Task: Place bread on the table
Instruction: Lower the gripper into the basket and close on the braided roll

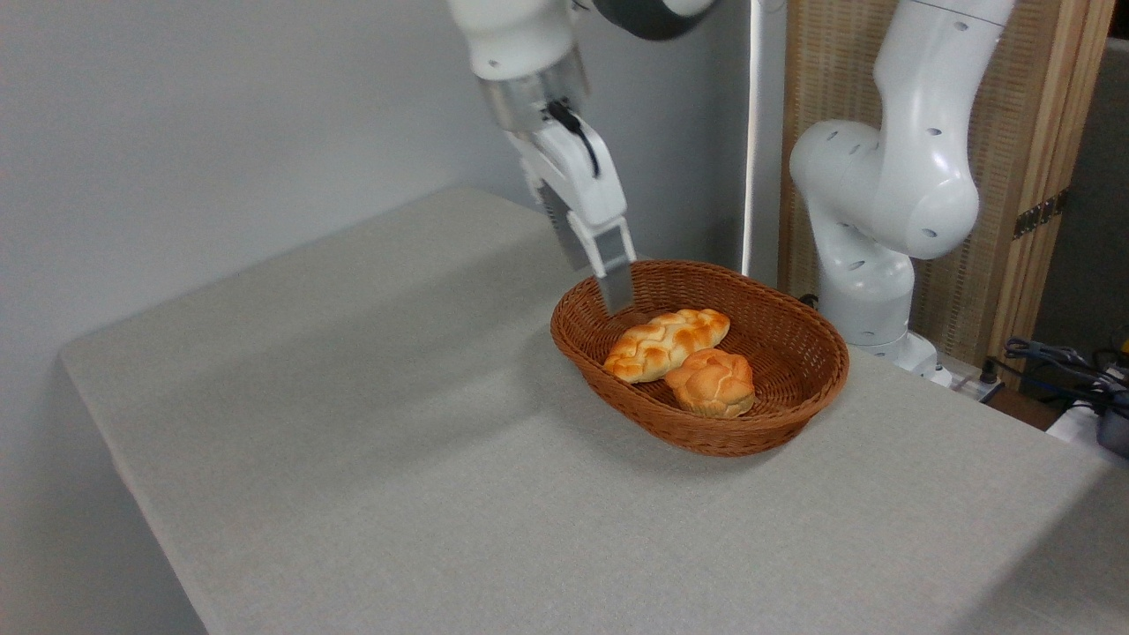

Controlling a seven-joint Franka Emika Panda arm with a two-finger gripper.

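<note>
The fingers (616, 295) hang above the wicker basket (776, 423), holding nothing (they are wide open). They should straddle the braided loaf (666, 343) across its middle, avoiding the round bun (711, 382).

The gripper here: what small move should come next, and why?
Probably a short shift right and down over the bread. The gripper hangs above the basket near its back-left rim, holding nothing, its tips just left of the loaf's upper end. The loaf lies beside the bun, not yet on the table. The fingers are open.
</note>
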